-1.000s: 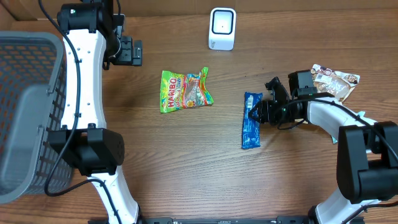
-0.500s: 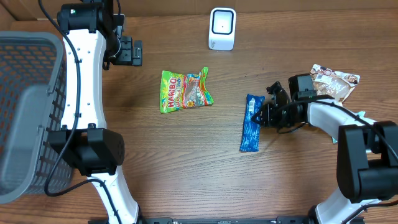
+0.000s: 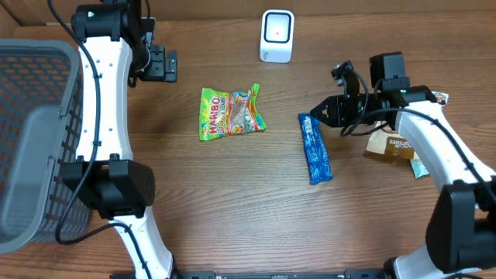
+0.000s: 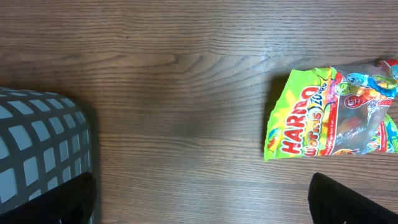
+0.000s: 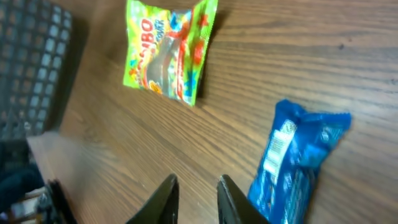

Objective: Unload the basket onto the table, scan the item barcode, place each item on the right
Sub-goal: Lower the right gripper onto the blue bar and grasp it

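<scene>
Two white-and-black arms work over a brown wood-grain worktop [image 3: 232,201], and one white scanner [image 3: 277,36] stands at its far edge. One blue packet [image 3: 315,147], the task's item, lies flat on the wood nearer the robot than the scanner and a little to its right, lengthwise, its far end pointing back toward the scanner. One green Haribo bag [image 3: 231,113] lies flat nearer the robot than the scanner and to its left, well apart from the blue packet. One grey mesh basket [image 3: 31,132] sits far to the scanner's left, at the worktop's edge. To the scanner's right, under the right arm, lies a small heap of packets topped by a brown pouch [image 3: 394,144]; how many are in it cannot be counted.

The right tool [image 3: 319,114] hangs just beside the blue packet's far end. Its fingers [image 5: 168,198] are drawn close, with a thin strip of bare wood between them, grasping nothing. The left tool [image 4: 202,202] is released, its jaws spread wide, hovering left of the scanner, between basket and Haribo bag.
</scene>
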